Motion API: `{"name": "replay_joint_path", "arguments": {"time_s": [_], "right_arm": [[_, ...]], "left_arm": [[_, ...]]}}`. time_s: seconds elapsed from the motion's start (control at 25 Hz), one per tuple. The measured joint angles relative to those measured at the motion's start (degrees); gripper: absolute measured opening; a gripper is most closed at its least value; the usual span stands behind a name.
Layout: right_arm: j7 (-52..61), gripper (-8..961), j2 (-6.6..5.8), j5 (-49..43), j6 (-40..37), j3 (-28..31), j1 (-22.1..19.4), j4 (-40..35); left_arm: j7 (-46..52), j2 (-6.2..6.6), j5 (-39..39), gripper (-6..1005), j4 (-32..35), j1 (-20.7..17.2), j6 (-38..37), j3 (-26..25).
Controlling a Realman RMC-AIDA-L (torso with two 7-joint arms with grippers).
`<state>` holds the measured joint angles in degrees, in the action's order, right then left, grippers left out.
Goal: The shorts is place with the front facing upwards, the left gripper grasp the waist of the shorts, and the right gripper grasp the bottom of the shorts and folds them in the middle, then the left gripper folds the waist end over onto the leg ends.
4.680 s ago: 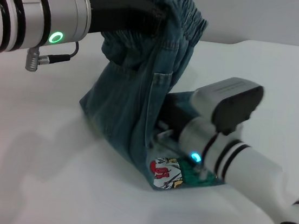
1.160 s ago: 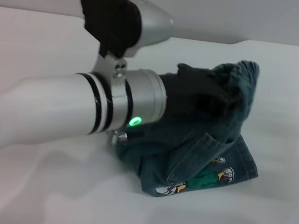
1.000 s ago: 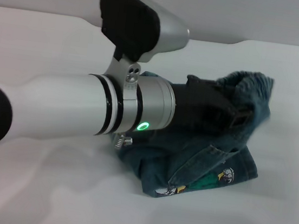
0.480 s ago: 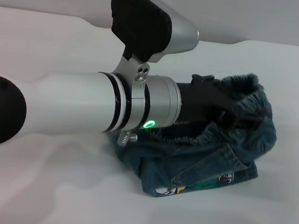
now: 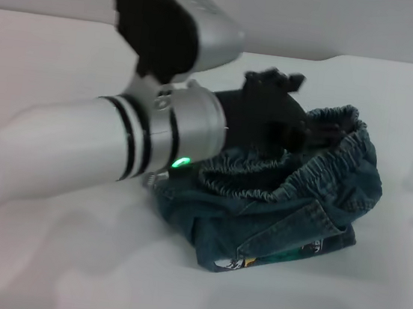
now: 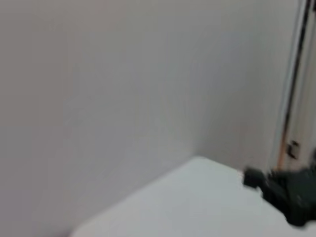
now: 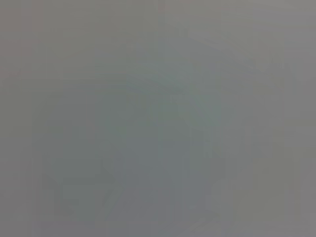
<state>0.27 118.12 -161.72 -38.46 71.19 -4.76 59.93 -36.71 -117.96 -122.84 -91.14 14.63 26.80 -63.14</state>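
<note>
Jaws on the left gripper (image 5: 277,103) looked parted and clear of cloth, though I could not be sure. Below them I saw the shorts (image 5: 275,208) lying bunched on the white table (image 5: 41,270), the waist (image 5: 294,176) draped just under the jaws over the leg ends (image 5: 254,258). I judged both folds done, the right gripper still to come in to the shorts. I never saw the right gripper

My left arm (image 5: 63,152) is a thick white cylinder ringed by two black bands, ending in a silver-grey collar with a small lit green ring. A silver bracket with two screws carries a box-shaped camera housing (image 5: 174,22), black-faced with a silver shell. A small metal plug sits under the collar. The left gripper (image 5: 272,110) is matt black and blocky.
</note>
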Motion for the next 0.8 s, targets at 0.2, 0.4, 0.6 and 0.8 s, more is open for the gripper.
{"name": "replay_joint_path", "arguments": {"time_s": [0.2,0.4,0.6,0.8], "right_arm": [[0.1,51,0.41,-4.0,-0.1,-1.4,-0.1,1.2],[-0.3,57,0.17,-5.3,-0.3,-3.5,-0.9,5.2],[-0.4,64,-0.26,-5.4,0.5,-7.8,-1.2,7.8],[-6.6,70,0.09,-5.4,6.6,-11.3,-2.7,12.5]], "left_arm": [[-4.2,0.00,0.0,851,-3.0,-5.6,-6.5,1.3],[-4.4,-0.04,0.4,849,-0.8,-6.7,-10.1,1.5],[-4.2,-0.18,0.5,849,0.9,-6.4,-11.5,1.9],[-4.1,-0.14,0.5,849,3.1,-6.3,-14.6,2.3]]}}
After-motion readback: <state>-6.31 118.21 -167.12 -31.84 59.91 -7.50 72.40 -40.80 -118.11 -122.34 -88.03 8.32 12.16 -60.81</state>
